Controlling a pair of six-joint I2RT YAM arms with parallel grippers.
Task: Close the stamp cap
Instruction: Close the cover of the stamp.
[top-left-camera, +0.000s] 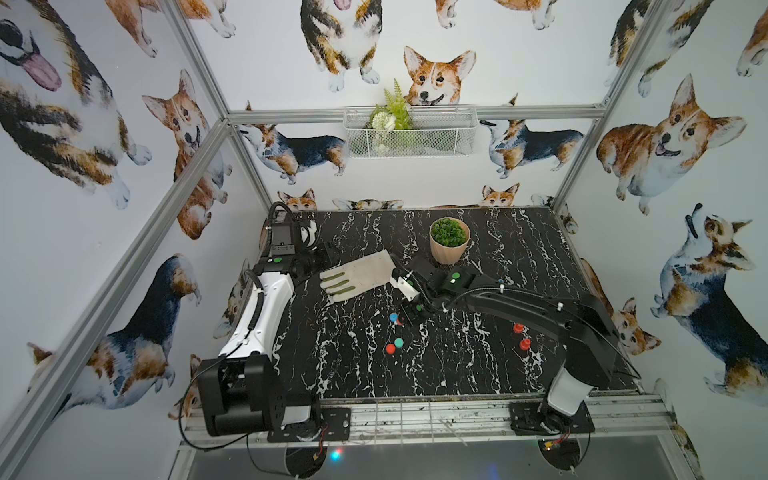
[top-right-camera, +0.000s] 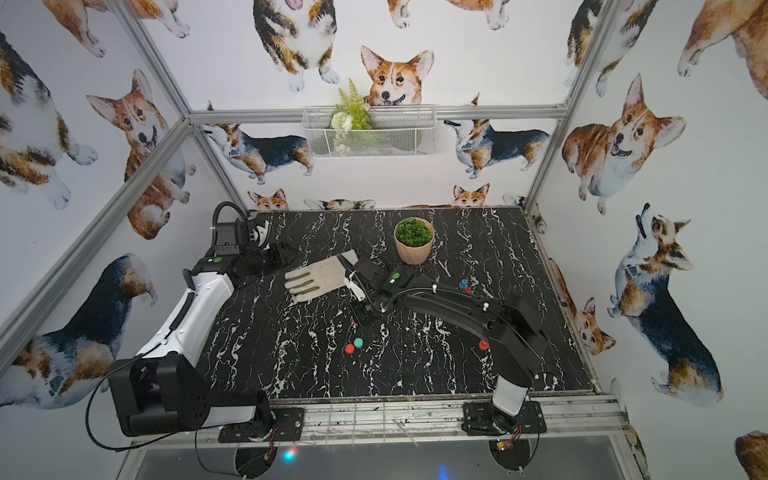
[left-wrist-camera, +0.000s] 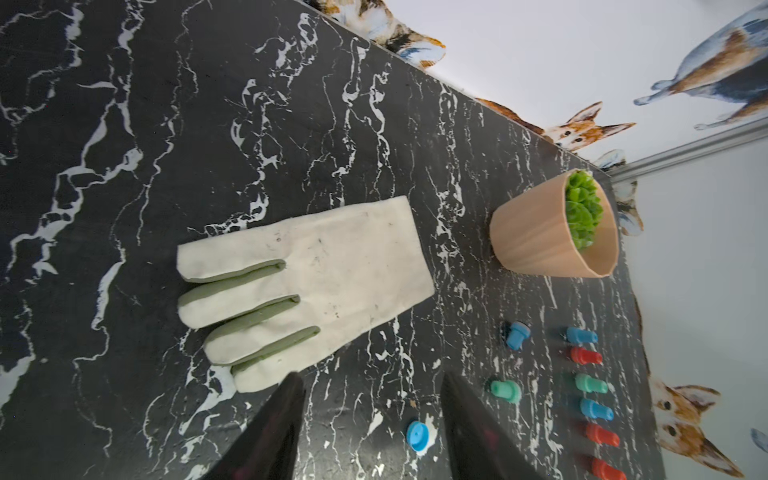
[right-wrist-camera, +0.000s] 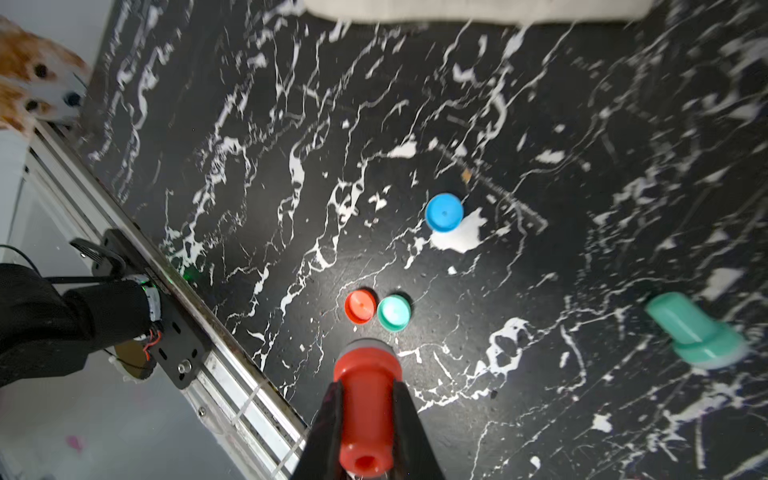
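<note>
My right gripper (right-wrist-camera: 368, 386) is shut on the handle of a red stamp (right-wrist-camera: 365, 374), whose grey-rimmed pad end points down at the table. Just beyond that end a red cap (right-wrist-camera: 360, 306) and a teal cap (right-wrist-camera: 393, 313) lie side by side. A blue cap (right-wrist-camera: 444, 212) lies farther off. In a top view the right gripper (top-left-camera: 409, 313) hangs over the middle of the table, above the red cap (top-left-camera: 390, 348) and teal cap (top-left-camera: 399, 342). My left gripper (left-wrist-camera: 372, 386) stands open with nothing between its fingers, at the far left by the glove (top-left-camera: 359, 274).
A teal stamp (right-wrist-camera: 698, 332) lies on its side near the caps. A blue stamp (left-wrist-camera: 516, 334) lies on its side, and a row of several stamps (left-wrist-camera: 590, 383) stands toward the right edge. A potted plant (top-left-camera: 449, 240) stands at the back. Two red stamps (top-left-camera: 521, 336) show beside the right arm.
</note>
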